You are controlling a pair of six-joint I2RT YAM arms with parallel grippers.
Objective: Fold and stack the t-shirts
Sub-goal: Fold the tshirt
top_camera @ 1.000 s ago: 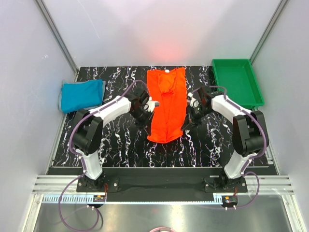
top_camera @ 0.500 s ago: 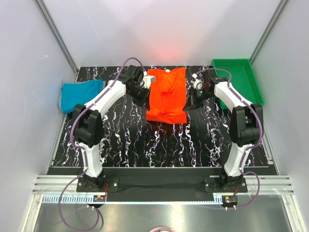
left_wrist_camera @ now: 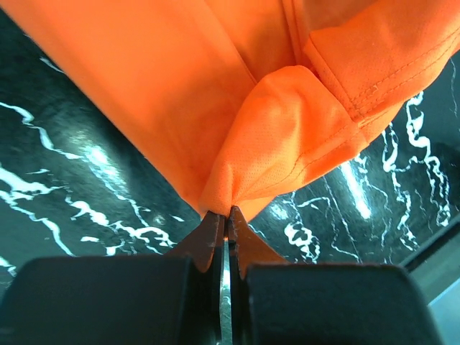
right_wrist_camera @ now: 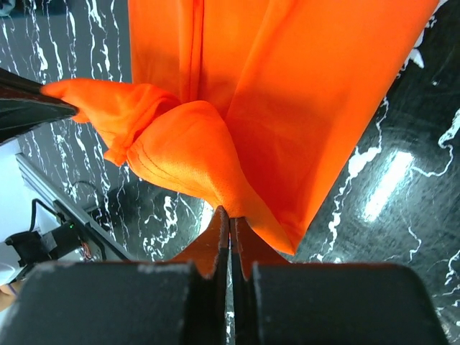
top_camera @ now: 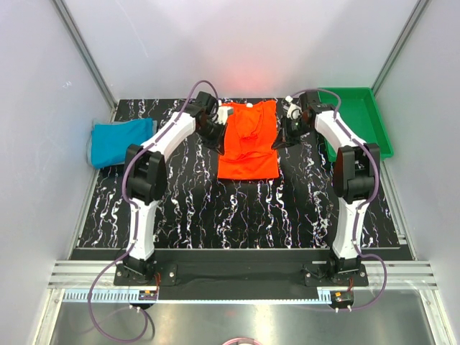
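The orange-red t-shirt [top_camera: 248,140] lies at the back middle of the black marbled table, its near part folded back over the far part. My left gripper [top_camera: 218,131] is shut on the shirt's left edge; the left wrist view shows the cloth [left_wrist_camera: 273,136] pinched at my fingertips [left_wrist_camera: 227,213]. My right gripper [top_camera: 282,136] is shut on the shirt's right edge; the right wrist view shows the cloth [right_wrist_camera: 215,144] pinched at my fingertips [right_wrist_camera: 229,213]. The teal-blue t-shirt [top_camera: 121,141] lies folded at the far left of the table.
A rigid green tray [top_camera: 353,122] stands at the back right corner. White walls close in the table on the left, back and right. The table's bare marbled surface [top_camera: 237,208] spreads in front of the shirt.
Both grippers have carried the orange shirt's near hem away from me toward its collar, folding it in half. The shirt now reaches less far forward. The teal shirt has not moved.
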